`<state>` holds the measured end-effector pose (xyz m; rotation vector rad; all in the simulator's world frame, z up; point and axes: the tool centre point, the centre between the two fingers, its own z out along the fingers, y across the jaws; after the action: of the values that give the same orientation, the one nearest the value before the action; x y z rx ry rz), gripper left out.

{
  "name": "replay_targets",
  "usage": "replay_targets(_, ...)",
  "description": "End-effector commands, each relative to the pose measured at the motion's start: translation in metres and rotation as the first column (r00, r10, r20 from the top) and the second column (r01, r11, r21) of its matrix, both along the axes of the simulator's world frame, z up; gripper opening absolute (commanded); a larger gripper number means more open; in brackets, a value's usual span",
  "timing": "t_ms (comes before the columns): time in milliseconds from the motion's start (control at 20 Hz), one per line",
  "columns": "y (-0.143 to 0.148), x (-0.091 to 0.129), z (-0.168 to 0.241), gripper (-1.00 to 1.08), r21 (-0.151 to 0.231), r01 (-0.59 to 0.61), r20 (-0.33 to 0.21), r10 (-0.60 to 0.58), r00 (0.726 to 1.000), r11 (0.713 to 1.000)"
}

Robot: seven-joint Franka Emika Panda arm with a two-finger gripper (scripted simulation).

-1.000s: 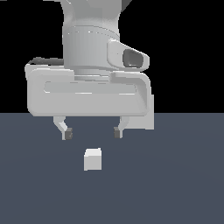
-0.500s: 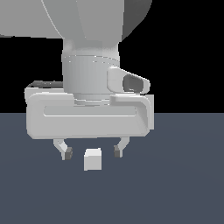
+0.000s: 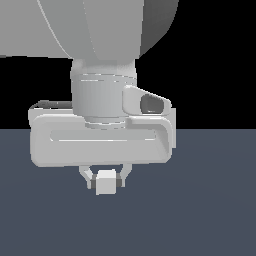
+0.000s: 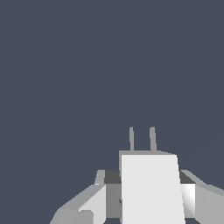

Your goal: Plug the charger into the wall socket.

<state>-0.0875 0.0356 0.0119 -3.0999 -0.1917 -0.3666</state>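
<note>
I am seeing my hand [image 3: 105,181] clenching the charger [image 3: 105,182] between its fingers [image 3: 88,176], low over the dark desk [image 3: 200,215]. In the wrist view the charger's [image 4: 151,188] two prongs [image 4: 141,139] are sticking out ahead.

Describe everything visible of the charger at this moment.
The charger is a small, plain white, cube-like block with a matte, untextured look. The wrist view shows two thin grey prongs sticking out side by side from one face. It sits squarely between the fingers of the gripper, which close against its two opposite sides, just below the wide gripper body. Dark grey floor lies around it; whether it rests on the floor or is lifted cannot be told.
</note>
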Motion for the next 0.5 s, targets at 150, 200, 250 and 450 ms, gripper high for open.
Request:
replay_targets(150,0.0,0.0002,-0.0002,-1.0,0.0,0.0,0.0,0.0,1.0,1.0)
replay_targets(200,0.0,0.0002,-0.0002,-1.0,0.0,0.0,0.0,0.0,1.0,1.0)
replay_targets(250,0.0001,-0.0001,0.0,-1.0,0.0,0.0,0.0,0.0,1.0,1.0)
replay_targets(450,-0.0042,0.0023,0.0038,-1.0,0.0,0.009,0.0,-0.009,1.0,1.0)
